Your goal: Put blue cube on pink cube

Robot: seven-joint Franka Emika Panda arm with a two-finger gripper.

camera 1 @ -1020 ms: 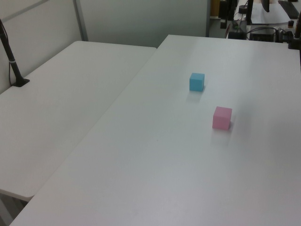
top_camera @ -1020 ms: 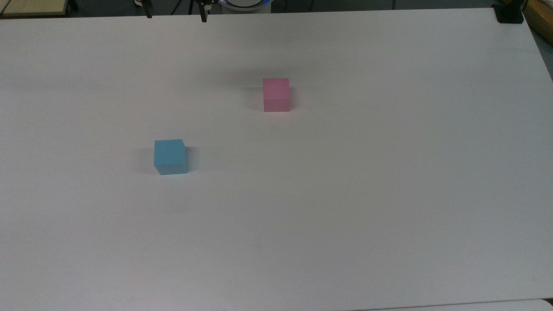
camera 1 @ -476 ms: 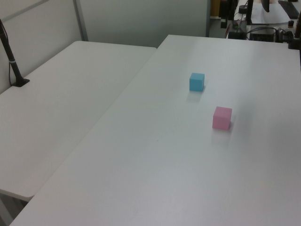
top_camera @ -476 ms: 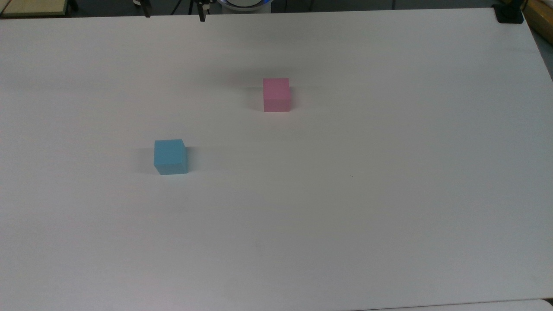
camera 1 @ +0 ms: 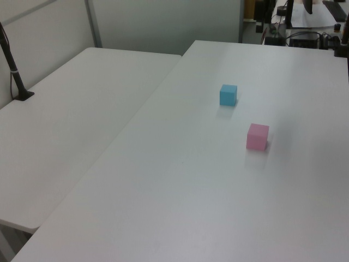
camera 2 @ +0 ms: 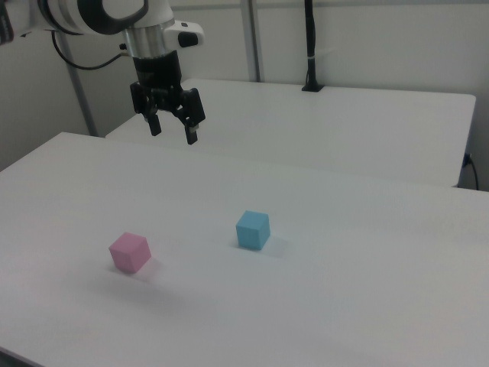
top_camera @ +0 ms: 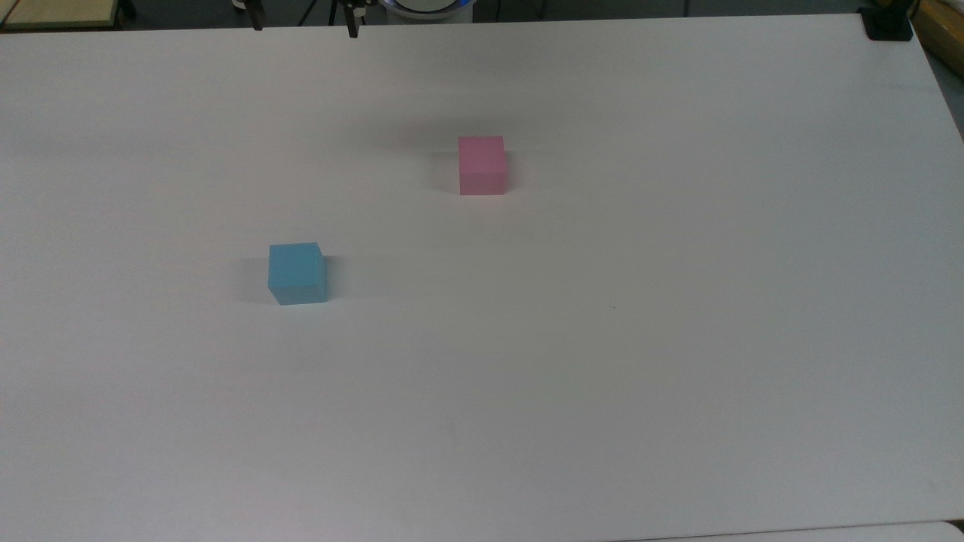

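Resting apart: blue cube (top_camera: 297,272), pink cube (top_camera: 482,164)

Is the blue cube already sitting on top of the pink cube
No, the blue cube rests on the table, apart from the pink cube.

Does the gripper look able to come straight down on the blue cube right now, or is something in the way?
Probably yes. The gripper hangs above the table with its jaws apart, and the blue cube stands alone, well apart from the pink cube, with nothing lying between gripper and cube.
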